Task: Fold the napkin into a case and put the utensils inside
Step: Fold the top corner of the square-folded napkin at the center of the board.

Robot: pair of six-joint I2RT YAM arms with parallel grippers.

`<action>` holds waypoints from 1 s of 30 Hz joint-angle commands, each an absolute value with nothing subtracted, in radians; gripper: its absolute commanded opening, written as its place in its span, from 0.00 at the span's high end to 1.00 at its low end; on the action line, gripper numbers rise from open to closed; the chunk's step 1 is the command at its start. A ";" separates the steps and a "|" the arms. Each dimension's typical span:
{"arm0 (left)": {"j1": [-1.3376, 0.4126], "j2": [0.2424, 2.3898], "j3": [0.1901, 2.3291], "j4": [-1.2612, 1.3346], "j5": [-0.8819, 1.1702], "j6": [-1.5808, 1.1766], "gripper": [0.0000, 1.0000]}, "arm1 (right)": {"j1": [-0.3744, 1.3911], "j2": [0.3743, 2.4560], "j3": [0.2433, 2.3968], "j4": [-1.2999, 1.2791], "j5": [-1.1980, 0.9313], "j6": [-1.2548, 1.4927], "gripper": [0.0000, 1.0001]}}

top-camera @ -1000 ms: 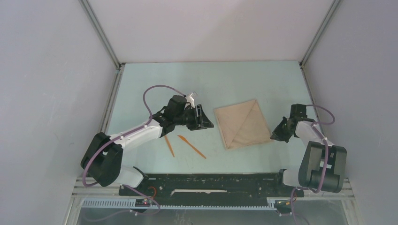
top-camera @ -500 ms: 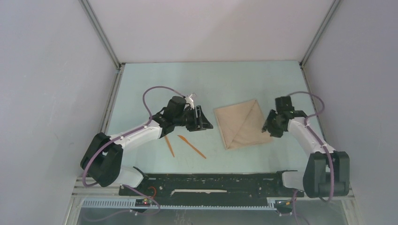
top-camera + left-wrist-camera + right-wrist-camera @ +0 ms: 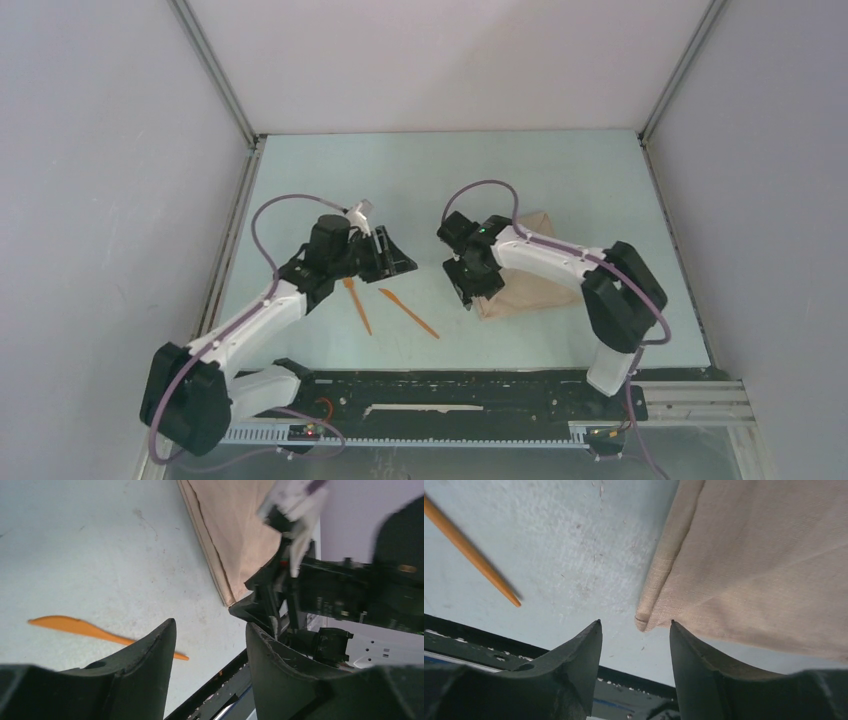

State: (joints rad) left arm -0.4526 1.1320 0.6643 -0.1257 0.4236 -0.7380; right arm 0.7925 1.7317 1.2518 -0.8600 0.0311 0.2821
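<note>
My right hand [image 3: 635, 630], fingers apart, hangs over the napkin [image 3: 764, 555] corner; overhead, its arm [image 3: 540, 255] hides most cloth. My left hand [image 3: 210, 630] gapes near the knife [image 3: 80, 627].

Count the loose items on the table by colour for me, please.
Orange utensils: 2
Beige napkin: 1
Total: 3
</note>
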 commanded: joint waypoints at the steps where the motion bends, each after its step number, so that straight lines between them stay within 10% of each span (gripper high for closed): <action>1: -0.429 1.016 0.634 -0.183 0.383 -0.680 0.41 | 0.817 1.816 1.373 -1.017 0.019 0.244 0.40; 30: -0.379 1.017 0.593 -0.163 0.439 -0.665 0.39 | 0.824 1.980 1.370 -0.987 0.081 0.339 0.58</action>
State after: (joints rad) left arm -0.3923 1.0145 0.5892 -0.1936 0.4088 -0.6949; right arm 0.8200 1.9587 1.3827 -1.0176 0.0479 0.3241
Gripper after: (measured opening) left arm 0.608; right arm 0.433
